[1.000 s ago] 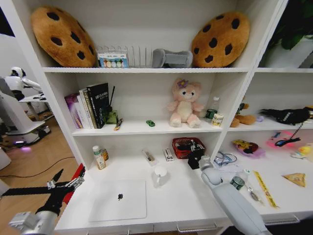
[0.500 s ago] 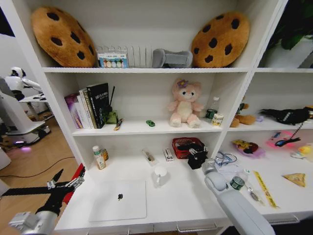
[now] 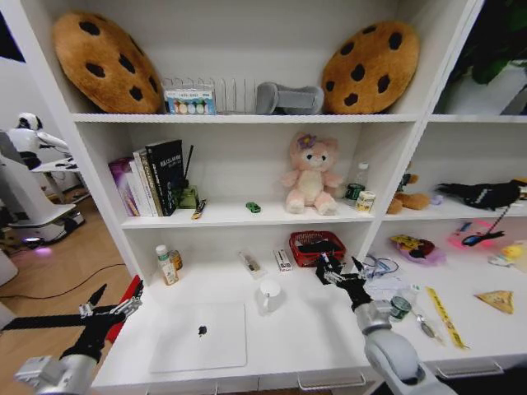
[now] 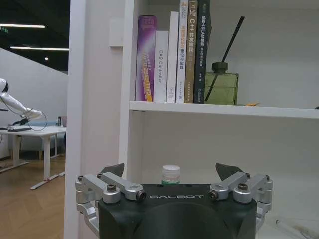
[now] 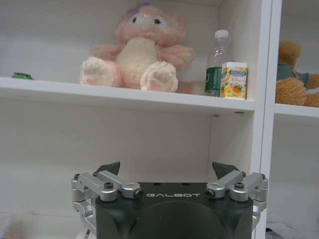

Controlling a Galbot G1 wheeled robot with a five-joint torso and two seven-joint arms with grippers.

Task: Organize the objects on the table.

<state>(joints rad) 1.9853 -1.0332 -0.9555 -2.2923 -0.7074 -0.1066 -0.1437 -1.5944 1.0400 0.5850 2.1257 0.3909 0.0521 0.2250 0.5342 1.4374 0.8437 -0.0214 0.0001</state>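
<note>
The silver-white laptop (image 3: 198, 336) lies closed on the white table (image 3: 305, 333), at its front left. A tiny green toy car (image 3: 253, 207) (image 5: 21, 75) sits on the shelf above. The clear green-labelled bottle is on the table at the right. My right gripper (image 3: 339, 271) (image 5: 166, 169) hovers open over the table, just in front of a red basket (image 3: 317, 247), left of the bottle, holding nothing. My left gripper (image 3: 115, 301) (image 4: 170, 171) hangs open off the table's left end, facing the shelf side. I cannot make out the pens for certain.
A white cup (image 3: 269, 290) stands mid-table behind the laptop. A small white-capped bottle (image 3: 166, 265) (image 4: 171, 174) is at the back left. Books (image 3: 152, 177) and a pink plush (image 3: 310, 174) fill the middle shelf. A yellow strip (image 3: 447, 317) and clutter lie at the right.
My right arm has drawn back and its wrist has turned, so the gripper now points level at the shelf with open fingers by the red basket. The left arm has not moved.
</note>
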